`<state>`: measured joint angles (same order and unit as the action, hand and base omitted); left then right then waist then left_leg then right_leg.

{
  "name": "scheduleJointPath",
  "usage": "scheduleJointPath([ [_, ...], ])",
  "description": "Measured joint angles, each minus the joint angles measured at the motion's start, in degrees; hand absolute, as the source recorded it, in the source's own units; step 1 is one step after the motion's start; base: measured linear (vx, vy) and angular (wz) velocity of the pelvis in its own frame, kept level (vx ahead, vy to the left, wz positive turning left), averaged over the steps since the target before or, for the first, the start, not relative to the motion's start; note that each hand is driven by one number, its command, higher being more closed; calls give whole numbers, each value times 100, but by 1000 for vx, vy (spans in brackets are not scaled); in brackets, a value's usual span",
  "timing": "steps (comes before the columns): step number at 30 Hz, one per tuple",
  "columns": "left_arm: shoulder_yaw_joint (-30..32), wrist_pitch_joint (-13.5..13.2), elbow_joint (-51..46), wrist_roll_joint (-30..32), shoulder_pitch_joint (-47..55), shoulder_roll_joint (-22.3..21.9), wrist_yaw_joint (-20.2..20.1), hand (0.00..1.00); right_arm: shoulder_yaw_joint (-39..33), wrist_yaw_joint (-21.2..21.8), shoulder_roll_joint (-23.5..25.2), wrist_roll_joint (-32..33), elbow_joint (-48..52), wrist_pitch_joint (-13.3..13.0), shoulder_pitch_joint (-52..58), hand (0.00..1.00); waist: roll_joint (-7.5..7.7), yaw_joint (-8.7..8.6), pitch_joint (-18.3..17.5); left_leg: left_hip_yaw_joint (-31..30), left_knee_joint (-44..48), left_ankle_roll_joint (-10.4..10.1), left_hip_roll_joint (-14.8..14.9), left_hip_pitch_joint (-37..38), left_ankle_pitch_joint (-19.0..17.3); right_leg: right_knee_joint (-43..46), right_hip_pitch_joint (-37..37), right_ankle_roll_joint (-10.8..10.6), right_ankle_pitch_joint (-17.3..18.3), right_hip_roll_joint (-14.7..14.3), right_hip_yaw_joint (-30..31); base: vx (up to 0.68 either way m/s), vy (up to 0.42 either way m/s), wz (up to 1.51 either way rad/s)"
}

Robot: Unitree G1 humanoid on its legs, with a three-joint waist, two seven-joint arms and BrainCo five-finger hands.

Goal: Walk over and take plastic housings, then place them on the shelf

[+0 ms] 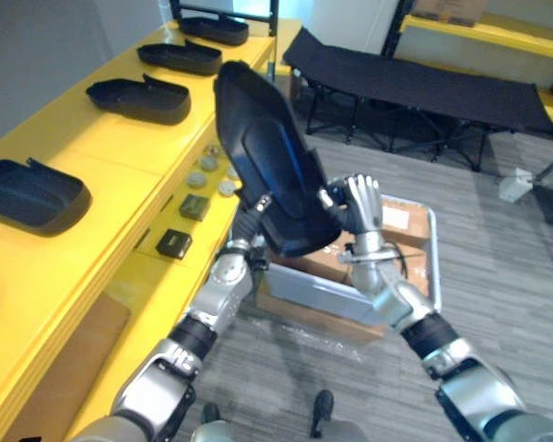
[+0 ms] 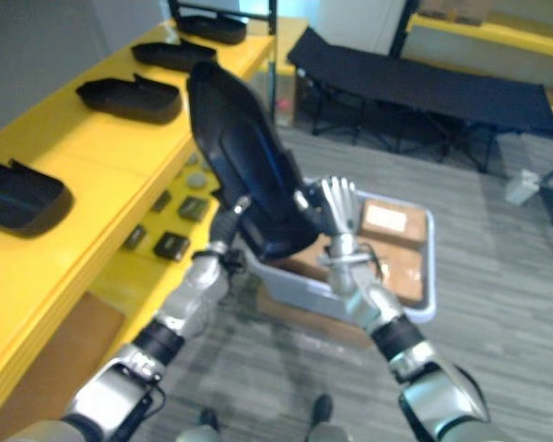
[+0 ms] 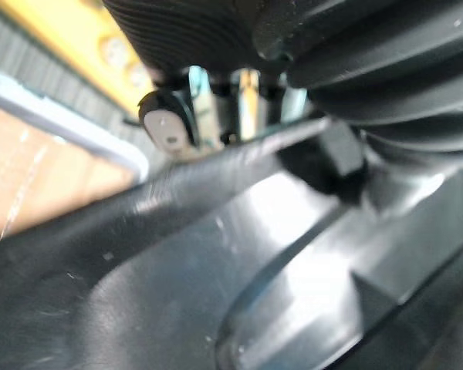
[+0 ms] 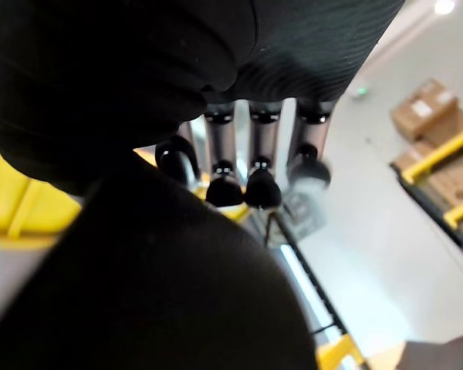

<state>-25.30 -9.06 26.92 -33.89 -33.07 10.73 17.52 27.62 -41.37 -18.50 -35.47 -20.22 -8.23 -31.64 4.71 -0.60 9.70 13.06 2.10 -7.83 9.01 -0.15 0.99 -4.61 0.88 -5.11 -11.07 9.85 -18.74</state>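
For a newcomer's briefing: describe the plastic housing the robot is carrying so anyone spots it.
Right of the yellow shelf, above a grey crate, the left hand and right hand hold one dark housing. Its neighbours lie flat on the shelf; it stands upended in mid-air.

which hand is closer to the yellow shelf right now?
Left. The left hand supports the black plastic housing on the side facing the yellow shelf. The right hand is on the housing's opposite side, toward the grey bin.
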Motion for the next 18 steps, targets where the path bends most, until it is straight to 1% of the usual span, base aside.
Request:
scheduleJointPath([
  [3, 4, -89, -6, 90, 3, -7, 206, 100, 11, 27, 112, 350, 83, -379, 193, 0, 13, -8, -1, 3, -3, 0, 0, 4, 0, 0, -2, -1, 1, 0, 0, 0, 0, 0],
  [4, 25, -91, -59, 212, 5, -7, 299, 100, 11, 89, 132, 607, 97, -527, 273, 0, 24, -9, 3, 4, -4, 0, 0, 7, 0, 0, -5, -1, 1, 0, 0, 0, 0, 0],
  [6, 63, -91, -241, 473, 47, -6, 464, 100, 6, 143, 133, 949, 187, -717, 389, 0, 57, -9, 19, 5, -4, 0, 0, 15, 0, 0, -13, -1, 1, 0, 0, 0, 0, 0],
  [7, 84, -93, -333, 552, 85, -7, 507, 100, 3, 172, 135, 1067, 255, -772, 432, 0, 72, -11, 21, 5, -4, 0, 1, 18, 0, 0, -17, -1, 1, 0, 0, 0, 0, 0],
  [9, 187, -125, -693, 824, 185, -49, 651, 100, -144, 530, 163, 1603, 788, -968, 714, 0, 139, -21, 26, 9, -4, 0, 3, 24, 0, 0, -23, -1, 1, -3, 2, 0, 0, 0],
  [10, 215, -139, -751, 938, 185, -54, 668, 100, -201, 636, 188, 1757, 908, -1015, 784, 0, 154, -21, 19, 9, -4, 0, 4, 29, 0, 0, -27, -1, 1, -3, 2, 0, 0, 0],
  [11, 280, -191, -891, 1186, 186, -55, 737, 100, -314, 880, 231, 2074, 1130, -1114, 902, 0, 177, -25, 21, 19, -16, 0, 3, 75, 0, -1, -64, -2, 2, -3, 7, 3, 5, -5],
  [13, 462, -298, -1197, 1776, 219, -80, 925, 100, -487, 1308, 307, 2645, 1518, -1281, 1045, 0, 209, -27, 4, 78, -61, 0, -1, 184, 0, 0, -111, -6, 15, -6, 42, 1, 10, -12],
  [15, 740, -378, -1559, 2401, 381, -239, 1116, 100, -632, 1751, 316, 3128, 1900, -1453, 1111, 0, 234, -26, -16, 173, -100, -1, -8, 253, -1, 0, -100, -11, 30, -7, 130, 0, 14, -21],
  [16, 923, -472, -1652, 2937, 529, -329, 1365, 100, -847, 2232, 316, 3655, 2255, -1582, 1209, 0, 243, -31, -41, 209, -174, -10, -19, 327, 8, 1, -104, -6, 47, -6, 158, 8, 14, -15],
  [17, 1024, -469, -1665, 3365, 681, -417, 1546, 100, -1101, 2518, 315, 3957, 2542, -1648, 1343, 0, 243, -34, -59, 216, -185, -11, -22, 338, 9, 1, -104, -19, 56, -6, 160, 14, 12, -9],
  [18, 1100, -466, -1665, 3555, 772, -454, 1619, 100, -1235, 2616, 317, 4090, 2649, -1678, 1405, 0, 241, -34, -61, 230, -196, -11, -23, 354, 10, 1, -105, -21, 57, -6, 166, 19, 9, -9],
])
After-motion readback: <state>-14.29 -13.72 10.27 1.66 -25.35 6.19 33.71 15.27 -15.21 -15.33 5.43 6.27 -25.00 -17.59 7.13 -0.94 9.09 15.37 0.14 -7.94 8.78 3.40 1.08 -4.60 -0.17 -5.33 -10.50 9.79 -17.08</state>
